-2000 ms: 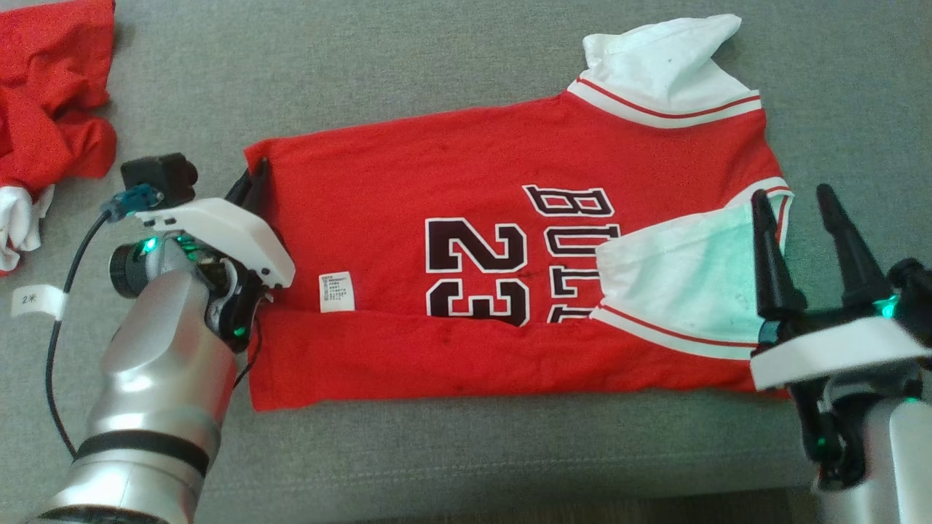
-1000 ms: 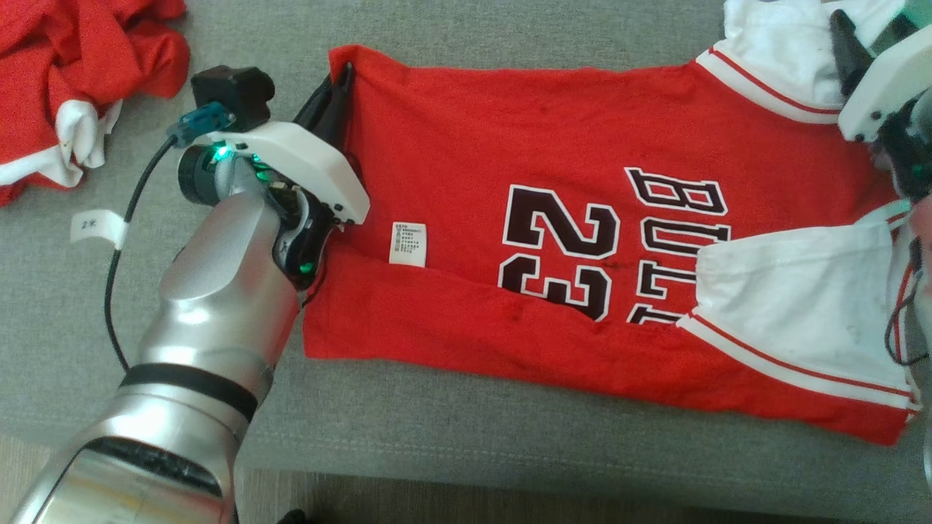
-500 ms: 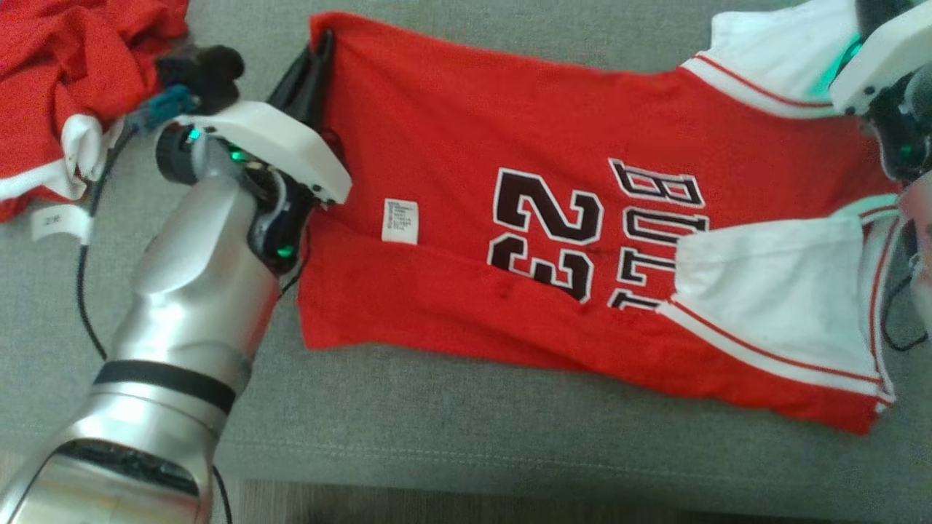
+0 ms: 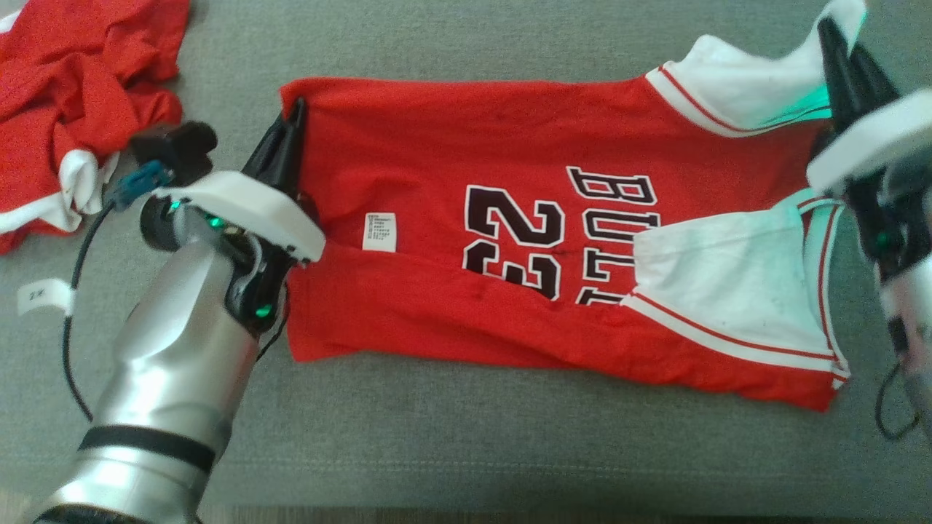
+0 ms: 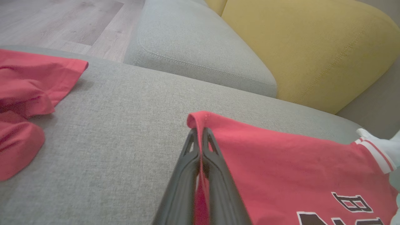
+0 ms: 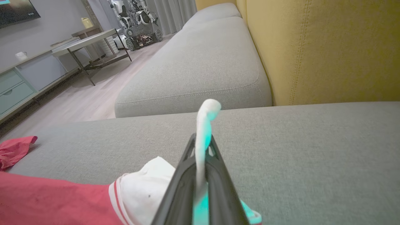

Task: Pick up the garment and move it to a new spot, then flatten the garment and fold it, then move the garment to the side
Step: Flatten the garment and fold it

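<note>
On the grey sofa seat (image 4: pixel 466 451), the red jersey (image 4: pixel 437 153) lies spread crosswise before the robot, hem toward its left and shoulders toward its right. The near long edge is already turned up over part of the number. The left gripper (image 5: pixel 200 134) is pinched tight on the far hem corner, with red cloth squeezed between its fingers. The right gripper (image 6: pixel 203 140) is clamped the same way on the far white sleeve (image 4: pixel 735 87), a tongue of which pokes up past the fingertips. The near sleeve (image 4: pixel 728 291) rests flat across the lettering.

The step in hand looks like the second lengthwise fold, bringing the far edge over toward the near one. To do it well, both arms should rise together only enough to free the cloth. They should keep the edge taut between them, travel in parallel, and lay it down square on the first fold. The right hold is out on the sleeve, not the shoulder, so that end may sag and needs watching. The other red garment (image 4: pixel 73 87) sits well apart at the left.
</note>
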Tool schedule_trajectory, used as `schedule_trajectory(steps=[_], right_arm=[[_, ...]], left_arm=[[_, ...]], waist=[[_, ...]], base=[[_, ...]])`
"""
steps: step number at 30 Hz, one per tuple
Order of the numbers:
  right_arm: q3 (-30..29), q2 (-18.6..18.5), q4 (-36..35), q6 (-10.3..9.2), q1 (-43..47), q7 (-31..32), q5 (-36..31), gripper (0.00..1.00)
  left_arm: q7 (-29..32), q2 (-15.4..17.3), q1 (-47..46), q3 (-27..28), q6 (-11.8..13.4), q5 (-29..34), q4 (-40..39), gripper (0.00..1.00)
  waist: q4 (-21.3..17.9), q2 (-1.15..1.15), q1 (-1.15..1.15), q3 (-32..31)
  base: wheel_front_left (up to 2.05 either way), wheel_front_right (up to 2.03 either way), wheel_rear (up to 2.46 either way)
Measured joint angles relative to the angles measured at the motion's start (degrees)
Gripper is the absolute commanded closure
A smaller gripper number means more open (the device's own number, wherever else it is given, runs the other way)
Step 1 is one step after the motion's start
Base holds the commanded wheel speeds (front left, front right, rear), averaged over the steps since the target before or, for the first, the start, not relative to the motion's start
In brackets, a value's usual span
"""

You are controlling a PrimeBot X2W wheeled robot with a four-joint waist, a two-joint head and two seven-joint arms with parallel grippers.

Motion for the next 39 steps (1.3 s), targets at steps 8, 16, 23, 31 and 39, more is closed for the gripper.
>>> schedule_trajectory(steps=[8, 16, 23, 31, 39], right_arm=[[-4.6, 0.2, -16.7, -0.01, 18.6, 0.5, 3.3, 1.0], [-10.4, 7.4, -29.5, -0.01, 34.7, 3.9, 1.8, 1.0], [-12.2, 10.7, -32.0, 0.0, 39.0, 6.9, -2.9, 0.43], [-12.7, 12.3, -33.6, -0.01, 41.9, 7.1, -10.6, 0.0], [-15.2, 14.7, -40.6, -0.01, 43.5, 3.6, -18.8, 0.0]], left_arm=[[0.0, 3.3, 6.0, 1.4, 0.0, -1.6, -4.2, 1.0], [0.1, 6.0, 12.6, 2.2, 1.2, -3.0, -8.6, 1.0], [1.2, 6.5, 18.7, 3.0, 2.6, -5.0, -10.4, 0.28], [1.0, 6.8, 21.7, 3.1, 5.7, -4.7, -11.9, 0.0], [0.0, 7.7, 28.4, 7.3, 12.1, 2.4, -24.1, 0.0]], waist=[[-2.1, 0.0, 0.0, -1.6], [-4.7, 0.0, 0.0, -2.3], [-5.5, 0.0, 0.0, -2.5], [-5.1, 0.0, 0.0, -3.6], [-4.9, 0.0, 0.0, -5.5]], base=[[0.0, 0.0, 0.0], [0.0, 0.0, 0.0], [0.0, 0.0, 0.0], [0.0, 0.0, 0.0], [0.0, 0.0, 0.0]])
